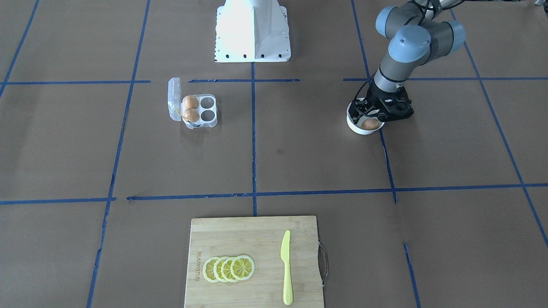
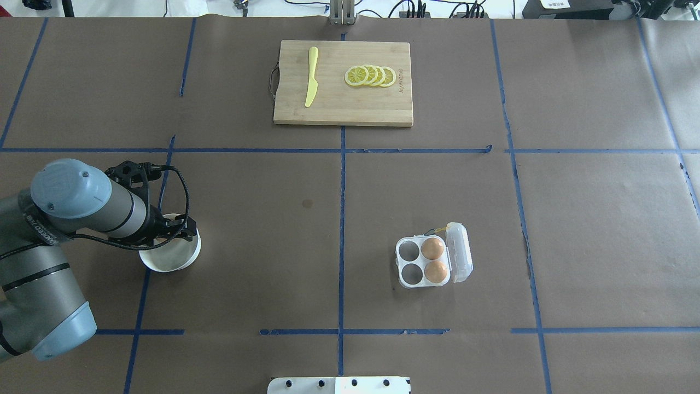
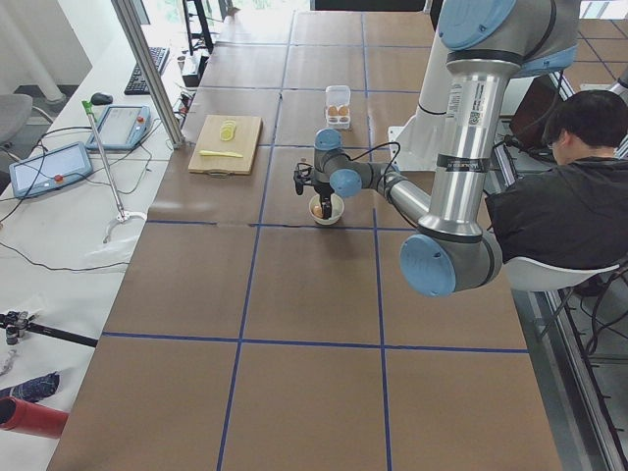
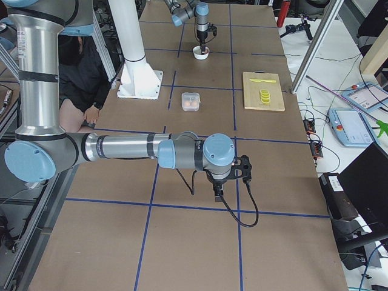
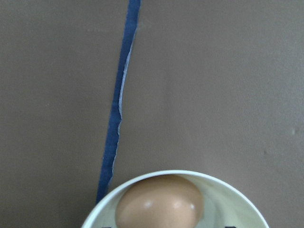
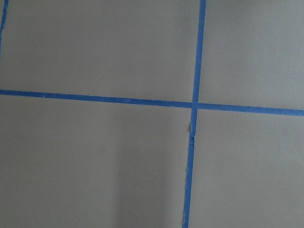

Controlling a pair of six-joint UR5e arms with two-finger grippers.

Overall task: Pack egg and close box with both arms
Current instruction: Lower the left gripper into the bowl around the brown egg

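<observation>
One orange-brown egg [image 1: 370, 124] lies in a round white bowl [image 1: 357, 129], and it also shows in the left wrist view [image 5: 159, 202]. My left gripper [image 1: 371, 116] hangs right over this bowl [image 2: 172, 261] with its jaws apart around the egg, not touching it. The clear box [image 1: 199, 112] stands open on the table, its lid [image 1: 174, 99] folded back. It holds two eggs [image 2: 433, 248] [image 2: 436, 271] in the cells next to the lid; the other two cells are empty. My right gripper [image 4: 218, 191] hovers over bare table far from the box; I cannot tell its state.
A wooden cutting board [image 1: 257, 239] with a yellow knife [image 1: 286, 267] and lemon slices [image 1: 229, 268] lies at the far edge. The white pedestal [image 1: 252, 32] stands at the robot's side. A seated person [image 3: 569, 186] is beside the table.
</observation>
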